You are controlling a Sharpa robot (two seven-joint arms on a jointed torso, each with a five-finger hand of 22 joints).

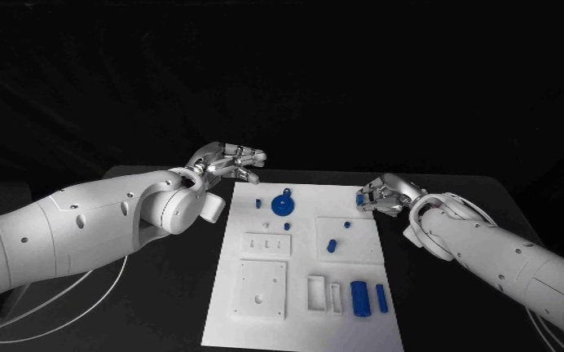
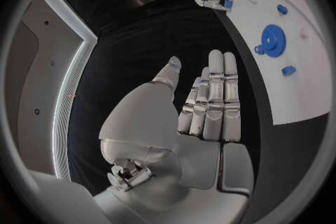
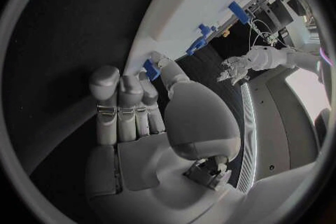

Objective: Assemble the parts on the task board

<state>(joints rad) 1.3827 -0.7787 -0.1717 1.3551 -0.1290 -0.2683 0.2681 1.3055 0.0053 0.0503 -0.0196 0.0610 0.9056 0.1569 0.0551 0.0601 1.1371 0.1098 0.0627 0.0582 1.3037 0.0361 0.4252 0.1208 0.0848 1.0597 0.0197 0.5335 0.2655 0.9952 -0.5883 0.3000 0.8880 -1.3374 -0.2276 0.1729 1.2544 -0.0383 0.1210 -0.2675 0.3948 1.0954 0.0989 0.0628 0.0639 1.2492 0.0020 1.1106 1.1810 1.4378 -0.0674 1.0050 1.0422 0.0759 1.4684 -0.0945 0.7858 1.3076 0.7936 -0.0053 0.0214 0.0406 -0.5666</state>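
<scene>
The white task board (image 1: pixel 300 327) lies in the middle of the black table. On its far part stands a blue gear (image 1: pixel 282 204) (image 2: pixel 273 40), with several small blue pegs around it. Two blue cylinders (image 1: pixel 359 297) lie at its near right. My right hand (image 1: pixel 382 193) (image 3: pixel 133 117) sits at the board's far right edge. Its thumb and a finger pinch a small blue part (image 1: pixel 361 200) (image 3: pixel 150 68) (image 2: pixel 227 4) there. My left hand (image 1: pixel 229 160) (image 2: pixel 210 106) hovers off the board's far left corner, fingers slightly bent and side by side, holding nothing.
White raised blocks (image 1: pixel 261 288) and a slotted piece (image 1: pixel 319 292) take up the board's near half. A pale cable (image 1: pixel 71 287) runs over the table under my left arm. Bare black table lies on both sides of the board.
</scene>
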